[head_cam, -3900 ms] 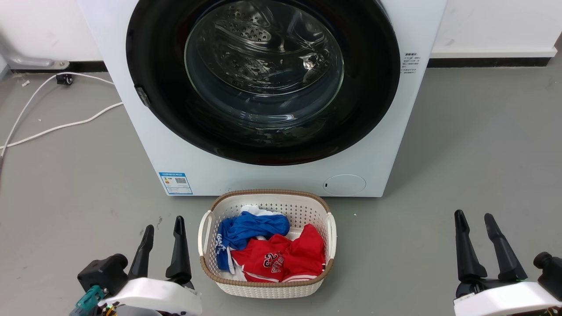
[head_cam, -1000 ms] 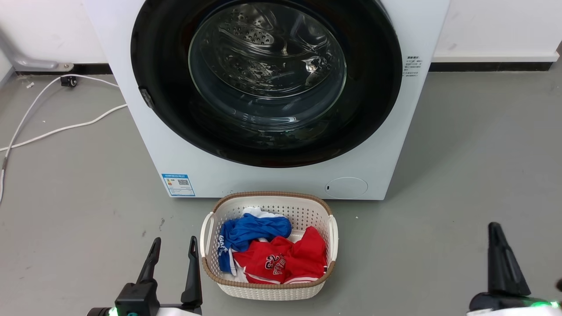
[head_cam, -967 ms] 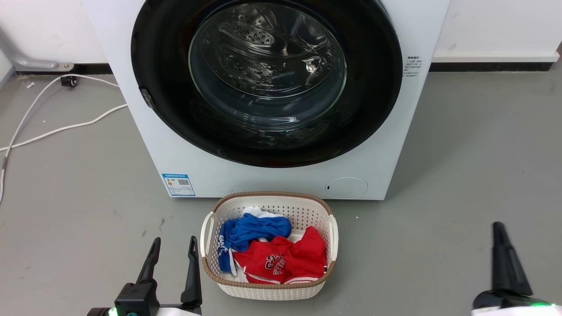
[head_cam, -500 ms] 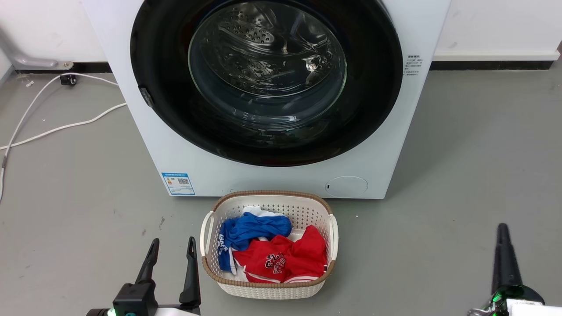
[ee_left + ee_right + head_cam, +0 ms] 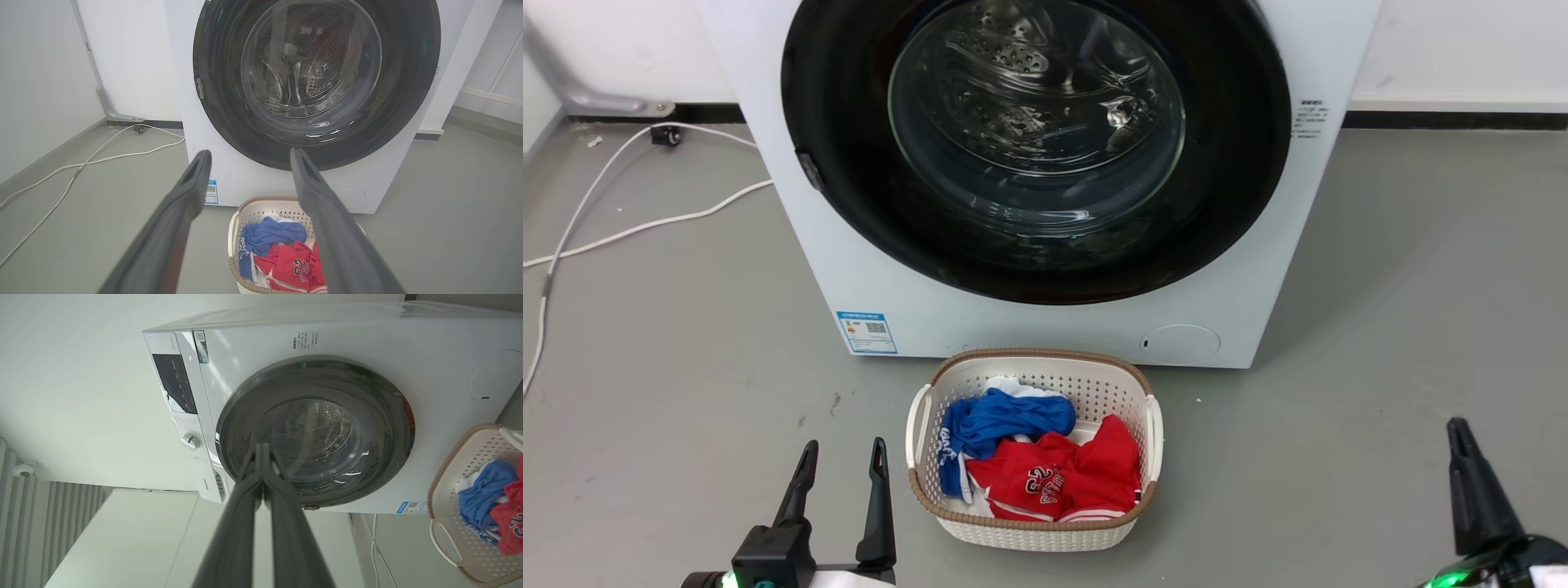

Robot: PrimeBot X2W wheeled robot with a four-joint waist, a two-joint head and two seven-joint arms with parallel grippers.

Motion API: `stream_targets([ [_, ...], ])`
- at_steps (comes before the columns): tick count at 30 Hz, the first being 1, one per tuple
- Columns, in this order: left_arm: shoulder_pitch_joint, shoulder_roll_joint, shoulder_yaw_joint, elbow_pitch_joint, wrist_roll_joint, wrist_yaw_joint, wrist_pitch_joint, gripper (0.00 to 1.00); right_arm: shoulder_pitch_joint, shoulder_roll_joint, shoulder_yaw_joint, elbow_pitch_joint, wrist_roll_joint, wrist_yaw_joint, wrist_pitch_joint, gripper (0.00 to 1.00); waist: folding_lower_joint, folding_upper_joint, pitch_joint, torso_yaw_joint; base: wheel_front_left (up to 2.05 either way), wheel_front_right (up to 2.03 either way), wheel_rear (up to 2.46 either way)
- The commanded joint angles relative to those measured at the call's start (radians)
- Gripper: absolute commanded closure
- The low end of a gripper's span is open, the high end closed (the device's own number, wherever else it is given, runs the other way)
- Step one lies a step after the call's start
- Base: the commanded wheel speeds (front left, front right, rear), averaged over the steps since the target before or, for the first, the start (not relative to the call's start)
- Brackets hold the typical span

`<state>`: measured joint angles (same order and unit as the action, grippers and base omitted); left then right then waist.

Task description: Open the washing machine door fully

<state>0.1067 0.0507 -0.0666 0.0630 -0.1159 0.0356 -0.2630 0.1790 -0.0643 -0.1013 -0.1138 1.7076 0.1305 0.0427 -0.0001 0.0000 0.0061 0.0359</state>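
Right claw now edge-on, fingers together, base off-frame.

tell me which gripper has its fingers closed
The right gripper: its fingers meet at the tips, while the left gripper holds its fingers well apart.

A plain laundry room: a white front-loading washing machine stands on a bare grey floor against a white wall. Just before the machine sits a basket of clothes; left of it, white cables trail.
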Motion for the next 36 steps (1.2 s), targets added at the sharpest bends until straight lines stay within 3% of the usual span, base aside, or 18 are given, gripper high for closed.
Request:
stream_targets([
  [1, -0.007, 0.000, -0.002, -0.005, 0.002, 0.002, -0.003, 0.00, -0.022, -0.005, -0.012, 0.006, -0.004, 0.000, 0.009, 1.00, 0.0001, 0.0000, 0.003, 0.005, 0.00, 0.00, 0.00],
  [7, -0.025, 0.000, -0.004, -0.024, 0.008, 0.007, -0.003, 0.00, -0.152, -0.043, -0.101, 0.060, -0.024, 0.000, 0.055, 1.00, 0.0001, 0.0000, 0.046, 0.020, 0.00, 0.00, 0.00],
  [17, -0.130, 0.000, -0.022, -0.053, 0.026, 0.003, -0.003, 0.00, -0.537, -0.190, -0.172, 0.275, -0.043, 0.000, 0.151, 1.00, 0.0001, 0.0000, 0.215, 0.049, 0.00, 0.00, 0.00],
  [29, -0.280, 0.000, -0.069, -0.092, 0.024, 0.004, -0.003, 0.00, -1.022, -0.372, -0.058, 0.516, -0.156, 0.000, 0.271, 1.00, 0.0001, 0.0000, 0.449, 0.106, 0.00, 0.00, 0.00],
  [36, -0.331, 0.000, -0.094, -0.104, 0.001, 0.018, -0.003, 0.00, -1.248, -0.433, 0.046, 0.643, -0.252, 0.000, 0.336, 1.00, 0.0001, 0.0000, 0.535, 0.142, 0.00, 0.00, 0.00],
])
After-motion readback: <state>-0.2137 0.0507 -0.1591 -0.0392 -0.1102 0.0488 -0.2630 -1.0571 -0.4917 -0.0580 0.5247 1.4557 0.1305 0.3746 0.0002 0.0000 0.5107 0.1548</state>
